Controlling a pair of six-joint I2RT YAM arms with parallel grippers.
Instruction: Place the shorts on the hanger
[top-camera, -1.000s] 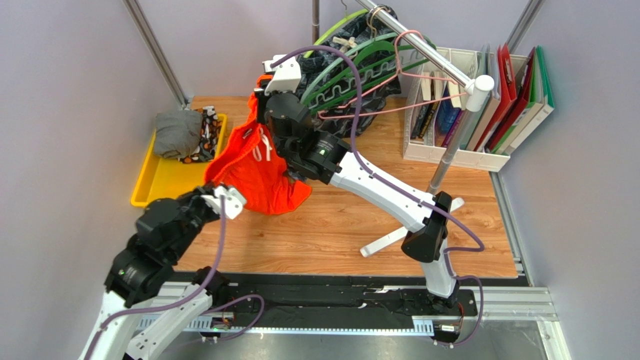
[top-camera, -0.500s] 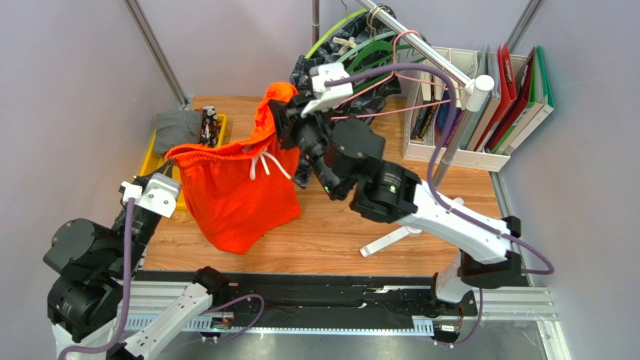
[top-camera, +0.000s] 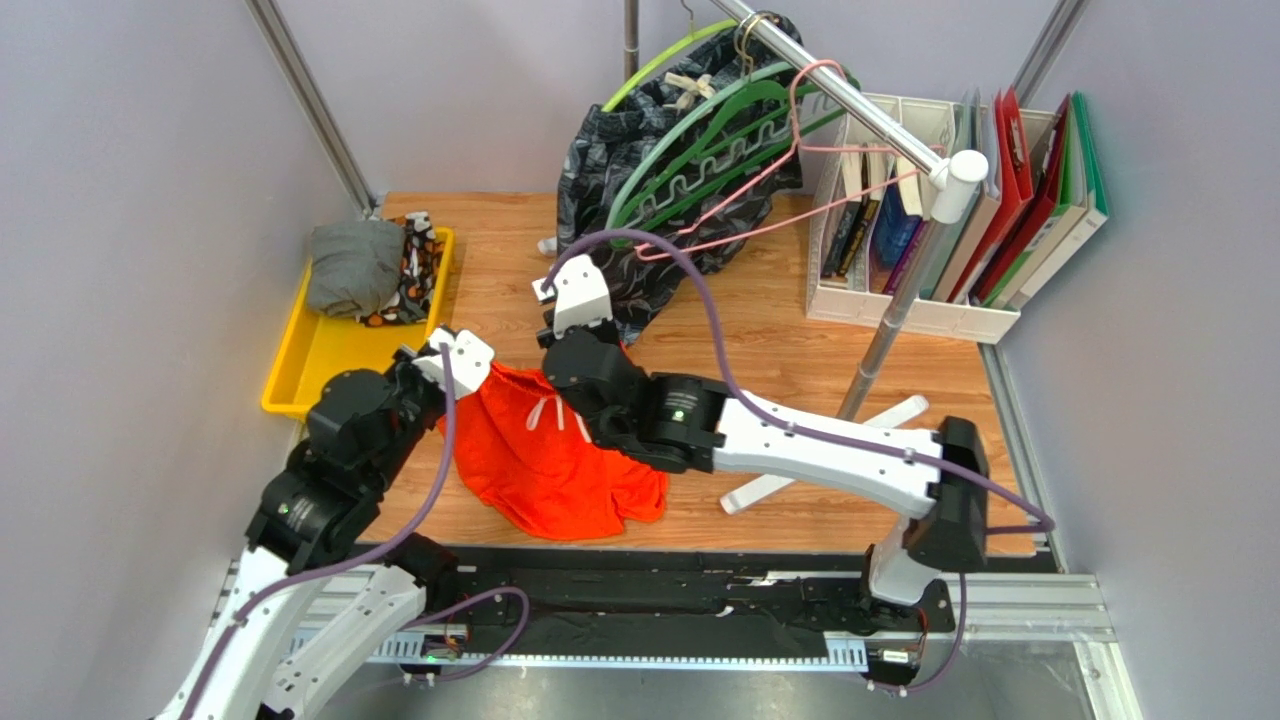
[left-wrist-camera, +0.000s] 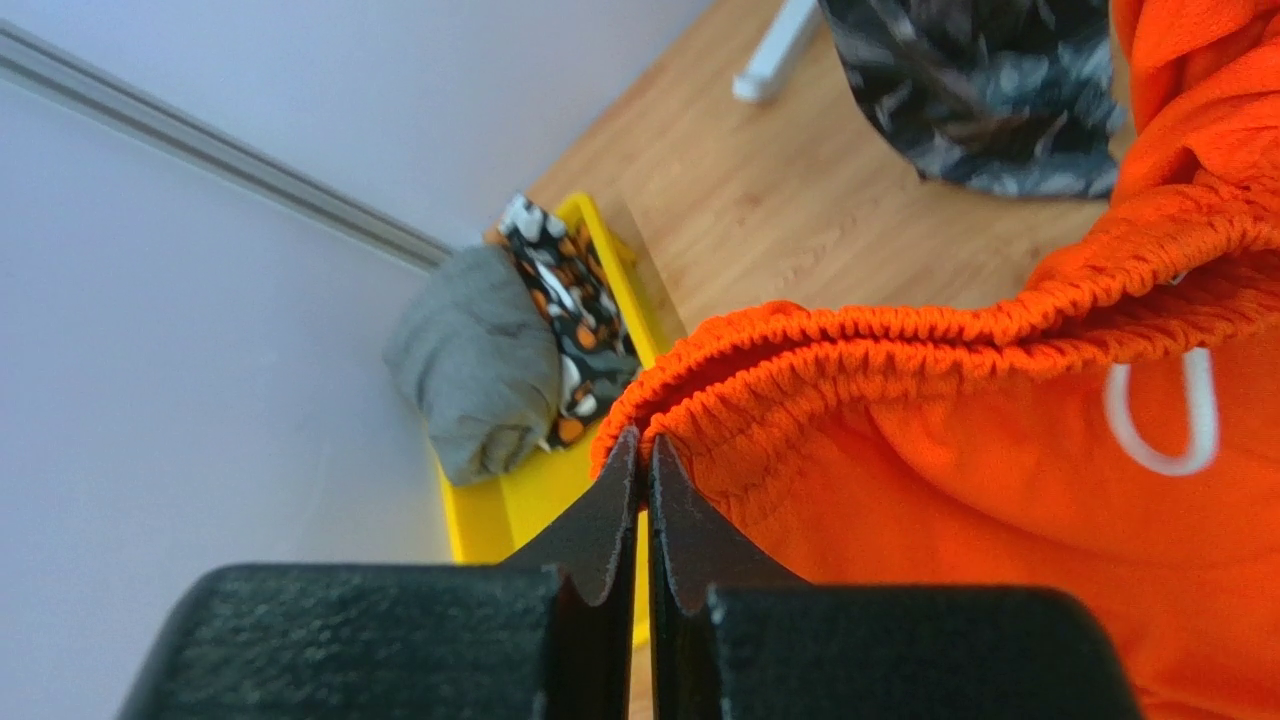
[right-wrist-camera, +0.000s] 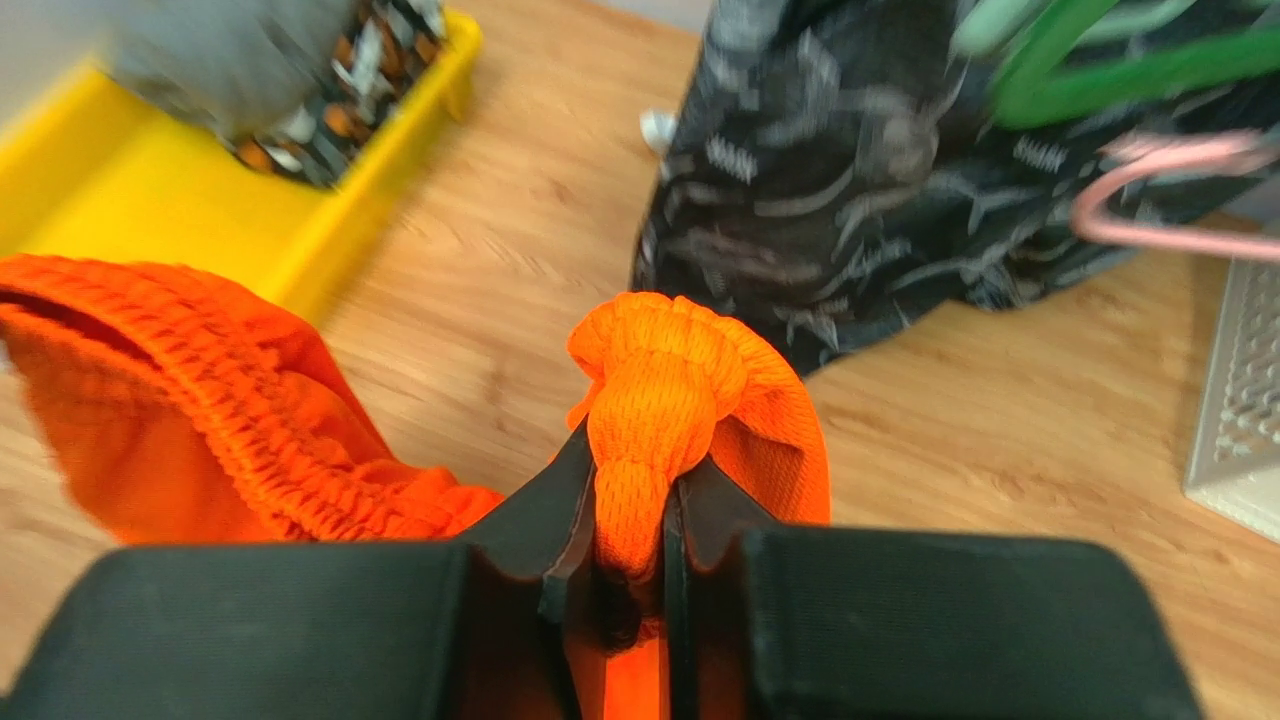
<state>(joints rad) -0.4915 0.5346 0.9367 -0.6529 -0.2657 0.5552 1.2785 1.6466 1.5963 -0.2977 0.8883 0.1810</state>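
- Top external: shorts (top-camera: 549, 465) sag low over the table (top-camera: 781, 338), near-left, between both arms.
- Left gripper (left-wrist-camera: 646, 450) pinched tight on the waistband (left-wrist-camera: 902, 323); right gripper (right-wrist-camera: 631, 518) clamps a bunched fold (orange bulging out).
- Hanger (right-wrist-camera: 1187, 150) hangs at the back, right of centre.

Shorts (top-camera: 549, 465) before hanger (top-camera: 721, 189), right of tray (top-camera: 338, 357)

1. Bright orange-red cloth shorts (top-camera: 549, 465): matt, fine mesh knit; waistband puckered and ribbed; white drawstring of smooth cord.
2. Light brown wood-grain table (top-camera: 781, 375): smooth, faint sheen.
3. Yellow plastic tray (top-camera: 338, 353), left of frame: smooth, glossy.
4. Thin pink wire-like hanger (right-wrist-camera: 1172, 150): smooth, coated look.
5. Silver metal rail (top-camera: 842, 90), upper right: polished, reflective.
6. Left end effector (left-wrist-camera: 646, 458) and right end effector (right-wrist-camera: 628, 510): matt black fingers, plastic by the look.
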